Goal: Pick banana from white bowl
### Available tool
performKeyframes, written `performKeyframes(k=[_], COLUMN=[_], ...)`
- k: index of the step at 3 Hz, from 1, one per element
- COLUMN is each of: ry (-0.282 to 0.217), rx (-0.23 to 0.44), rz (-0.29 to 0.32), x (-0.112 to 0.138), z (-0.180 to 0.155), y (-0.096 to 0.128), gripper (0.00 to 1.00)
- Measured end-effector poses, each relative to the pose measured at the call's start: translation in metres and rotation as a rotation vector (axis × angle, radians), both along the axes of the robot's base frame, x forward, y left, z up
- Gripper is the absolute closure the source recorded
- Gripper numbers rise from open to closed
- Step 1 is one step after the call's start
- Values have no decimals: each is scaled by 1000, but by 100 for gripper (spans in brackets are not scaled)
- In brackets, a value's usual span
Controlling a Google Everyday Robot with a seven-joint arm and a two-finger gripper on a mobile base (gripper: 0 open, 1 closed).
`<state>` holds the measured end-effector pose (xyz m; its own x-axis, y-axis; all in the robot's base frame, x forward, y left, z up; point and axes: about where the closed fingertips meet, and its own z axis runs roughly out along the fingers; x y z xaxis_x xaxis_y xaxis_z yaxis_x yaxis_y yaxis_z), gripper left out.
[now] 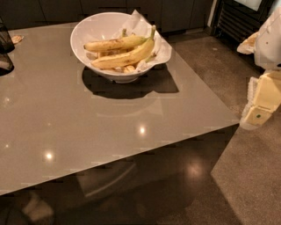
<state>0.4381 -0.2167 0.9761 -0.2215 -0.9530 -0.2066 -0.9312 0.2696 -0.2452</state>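
The white bowl (94, 30) stands on the far middle of a glossy grey table (66, 118). Two yellow bananas (125, 55) lie across it, one above the other, stems pointing right, with white paper and some small pale pieces under them. My gripper (260, 107) is at the right edge of the view, off the table and well to the right of and below the bowl, over the floor. Its cream-coloured end with a green dot and the white wrist above it show.
A dark object (4, 48) stands at the table's far left edge. The table's front edge runs diagonally from the lower left up to a corner at the right (237, 118). Dark cabinets (175, 13) line the back. Speckled floor (246, 184) lies to the right.
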Motion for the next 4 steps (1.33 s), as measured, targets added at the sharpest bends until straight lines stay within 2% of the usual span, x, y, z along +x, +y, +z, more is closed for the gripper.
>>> performKeyframes(k=[1,2,4], ry=[0,7,72], rx=[0,24,19], rz=[0,17,116], x=[0,19,64], z=[0,0,-14], y=[0,12,46], gripper=[0,0,0])
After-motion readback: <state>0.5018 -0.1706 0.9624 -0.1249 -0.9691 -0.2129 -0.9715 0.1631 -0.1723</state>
